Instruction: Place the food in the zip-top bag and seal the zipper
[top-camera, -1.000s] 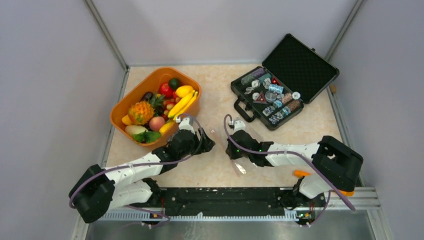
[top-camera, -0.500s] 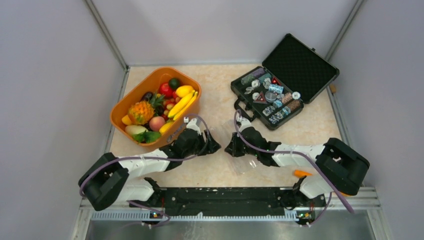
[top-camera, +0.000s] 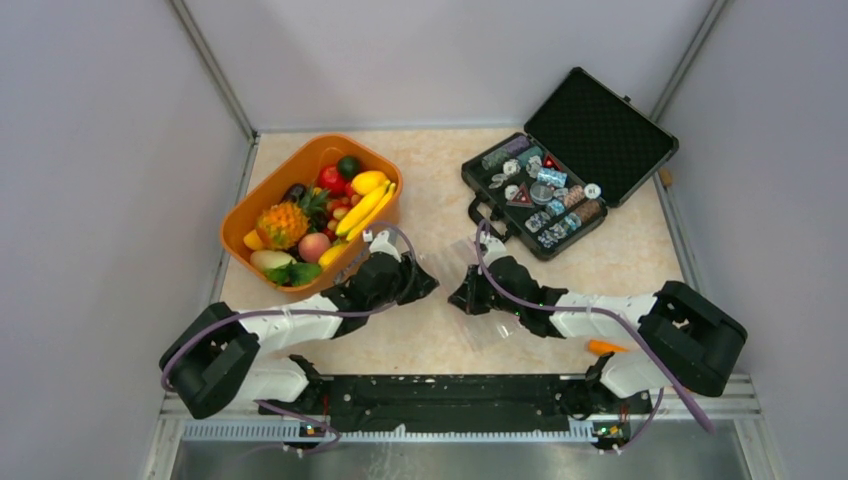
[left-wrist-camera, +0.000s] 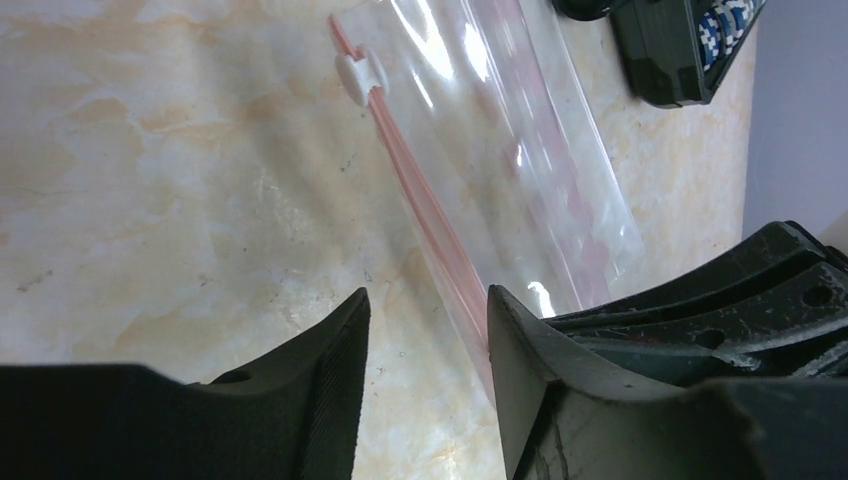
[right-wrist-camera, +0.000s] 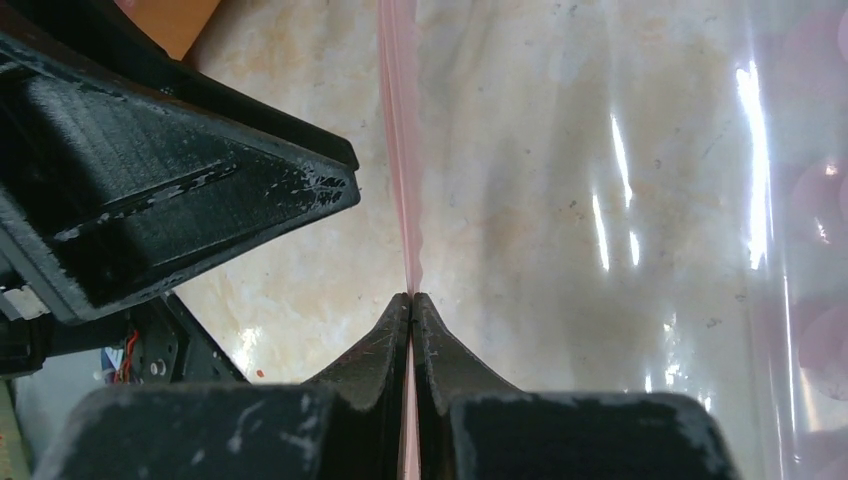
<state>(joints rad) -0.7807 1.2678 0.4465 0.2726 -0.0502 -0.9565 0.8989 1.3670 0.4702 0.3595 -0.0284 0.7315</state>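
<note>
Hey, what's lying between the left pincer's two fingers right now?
In the left wrist view, the pink zipper strip of the clear plastic zip-top bag runs into the gap of the open left pincer, close to one finger, not yet pinched.

Top view: the bench (top-camera: 440, 170) is evenly and brightly lit from overhead, soft shadows being cast beneath both arms (top-camera: 300, 325). In the left wrist view, white glare streaks are thrown across the zip-top bag (left-wrist-camera: 500, 130) toward 12 o'clock, and the near fingers (left-wrist-camera: 320, 390) are rendered dark and soft. Similar streaks are seen at 3 o'clock in the right wrist view.
</note>
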